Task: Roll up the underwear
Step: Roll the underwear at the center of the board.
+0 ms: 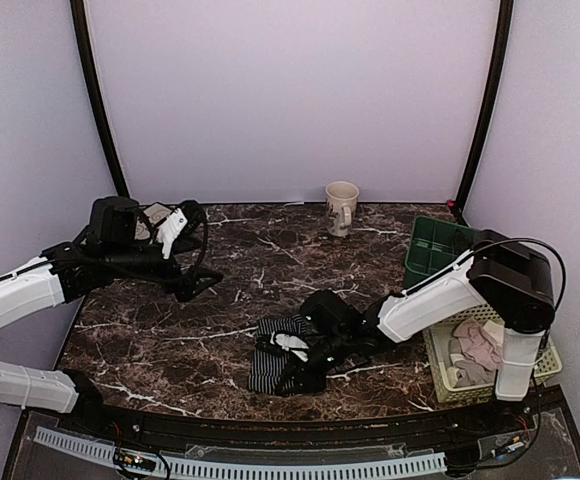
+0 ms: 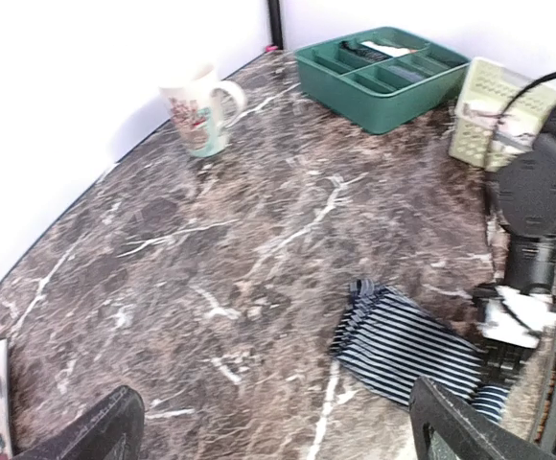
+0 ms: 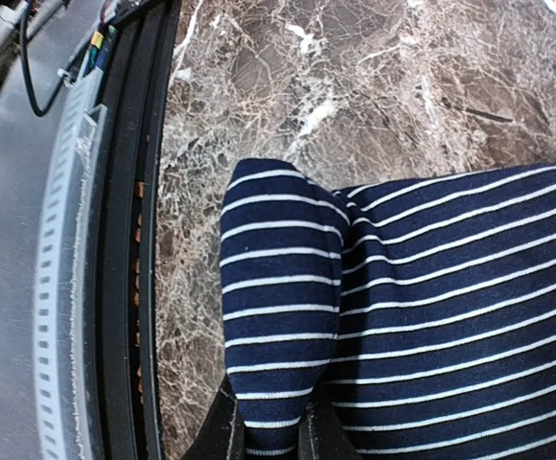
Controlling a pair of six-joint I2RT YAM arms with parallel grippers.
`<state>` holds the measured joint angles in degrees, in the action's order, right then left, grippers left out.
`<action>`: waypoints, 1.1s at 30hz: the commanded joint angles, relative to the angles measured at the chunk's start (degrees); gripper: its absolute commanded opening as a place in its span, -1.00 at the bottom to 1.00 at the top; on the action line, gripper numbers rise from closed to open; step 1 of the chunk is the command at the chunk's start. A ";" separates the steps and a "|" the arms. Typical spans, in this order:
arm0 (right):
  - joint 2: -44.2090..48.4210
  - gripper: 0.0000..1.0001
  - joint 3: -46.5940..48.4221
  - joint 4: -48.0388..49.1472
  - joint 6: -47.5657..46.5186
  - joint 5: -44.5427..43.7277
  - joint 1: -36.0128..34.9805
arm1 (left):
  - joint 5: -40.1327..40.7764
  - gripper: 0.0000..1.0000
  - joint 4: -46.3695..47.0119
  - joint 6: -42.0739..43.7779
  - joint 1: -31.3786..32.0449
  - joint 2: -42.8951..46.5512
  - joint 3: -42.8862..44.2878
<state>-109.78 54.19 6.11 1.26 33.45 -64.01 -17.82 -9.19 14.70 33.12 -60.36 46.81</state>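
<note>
Seemingly the right claw (image 3: 270,426) is clamped on a raised fold of the striped underwear (image 3: 431,287).

The jaws pinch a fold of striped underwear (image 3: 288,287).

1. Top view: soft, even overhead light; back wall (image 1: 290,90) bright, dark marble table (image 1: 170,340) dim, low contrast; faint shadows only.
2. Left wrist view: wall top-left blown out white; mug (image 2: 199,117) slightly soft; left gripper (image 2: 273,393) fingers blurred at btm edge.
3. Right wrist view: striped underwear (image 3: 431,287) sharp, stripes crisp; pale sheen on metal rail (image 3: 29,287) at left, lines bowed by lens.
</note>
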 commanded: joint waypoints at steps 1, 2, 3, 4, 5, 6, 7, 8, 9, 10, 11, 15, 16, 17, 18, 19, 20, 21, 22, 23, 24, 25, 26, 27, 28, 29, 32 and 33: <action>-4.77 -1.00 -0.80 -1.37 4.91 7.97 2.37 | -6.13 0.98 -1.59 -1.09 3.38 1.99 -3.52; -5.46 -1.00 -1.08 -0.68 5.57 9.44 3.06 | -5.71 0.98 -0.19 -0.14 5.67 3.81 -6.31; -6.31 -1.00 -1.12 -0.42 5.90 10.63 3.67 | -4.77 0.97 2.30 1.31 8.58 5.69 -9.41; -7.18 -1.00 -0.99 -0.48 6.22 11.72 4.24 | -3.33 0.98 3.36 2.69 11.49 7.50 -12.40; -8.00 -1.00 -0.75 -0.59 6.62 12.91 4.81 | -1.97 0.98 4.80 3.74 13.97 8.82 -14.82; -8.82 -1.00 -0.27 -0.87 7.03 13.79 5.31 | -0.92 0.98 5.86 4.55 15.99 9.62 -17.46; -9.47 -1.00 0.14 -1.13 7.90 14.25 5.85 | 0.08 0.98 6.31 5.47 17.81 9.60 -18.75; -10.54 -1.00 0.53 -1.32 8.77 14.69 6.35 | 1.26 0.98 6.86 6.66 20.41 9.33 -19.71; -11.49 -1.00 1.10 -1.59 9.61 15.75 6.84 | 3.18 0.98 7.65 7.88 22.19 8.77 -20.49; -12.26 -1.00 1.52 -1.79 10.48 16.47 7.26 | 4.43 0.98 8.36 9.40 23.71 7.80 -20.90; -12.99 -1.00 1.72 -1.88 11.28 17.10 7.67 | 5.25 0.97 9.05 10.64 24.97 6.63 -20.98; -14.47 -1.00 1.97 -2.32 12.27 18.09 8.05 | 7.69 0.82 12.41 15.83 29.44 -1.30 -19.53; -14.76 -1.00 2.09 -2.39 12.51 18.34 8.17 | 8.31 0.75 13.36 16.89 30.54 -3.45 -18.84; -15.19 -1.00 2.30 -2.60 12.74 18.62 8.27 | 8.61 0.67 14.19 18.07 31.50 -5.87 -18.01; -15.51 -1.00 2.62 -3.01 12.73 18.67 8.28 | 8.61 0.60 14.92 19.16 32.36 -7.89 -17.35; -15.86 -1.00 2.99 -3.62 12.68 18.59 8.29 | 8.60 0.55 15.87 20.20 33.21 -10.59 -16.64; -16.16 -1.00 3.54 -4.13 12.57 18.55 8.29 | 9.05 0.51 16.79 21.06 33.88 -12.54 -16.03; -16.43 -1.00 3.81 -4.72 12.40 18.52 8.36 | 9.82 0.48 17.74 21.63 34.41 -14.11 -15.54; -16.79 -1.00 4.10 -5.32 12.37 18.42 8.37 | 10.54 0.44 18.86 21.98 34.72 -15.53 -15.21; -16.93 -1.00 4.34 -5.56 12.37 18.47 8.37 | 11.19 0.41 19.84 22.03 34.87 -16.76 -14.85; -17.10 -1.00 4.34 -5.66 12.43 18.45 8.35 | 11.70 0.38 20.67 21.97 34.96 -17.78 -14.51; -17.18 -1.00 4.44 -5.73 12.45 18.30 8.41 | 12.39 0.35 20.93 22.03 35.29 -18.83 -13.92; -17.22 -1.00 4.47 -5.90 12.39 17.98 8.44 | 13.27 0.33 21.15 22.10 35.60 -19.91 -13.59; -17.30 -1.00 4.51 -6.05 12.33 17.70 8.42 | 14.07 0.32 21.41 22.31 35.89 -20.91 -13.41; -17.33 -1.00 4.58 -6.17 12.22 17.67 8.46 | 14.92 0.31 21.69 22.57 36.03 -21.79 -13.53; -17.39 -1.00 4.59 -6.35 12.14 17.65 8.46 | 15.59 0.30 22.05 22.77 36.05 -22.61 -13.62; -17.25 -1.00 4.61 -6.59 11.85 17.40 8.46 | 16.92 0.24 21.55 23.07 36.13 -25.06 -13.14; -17.16 -1.00 4.61 -6.63 11.76 17.33 8.46 | 17.13 0.22 20.83 23.03 36.13 -25.97 -12.76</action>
<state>-121.23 61.23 5.56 14.26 58.08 -55.77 -3.55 11.27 36.45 68.86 -83.92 32.42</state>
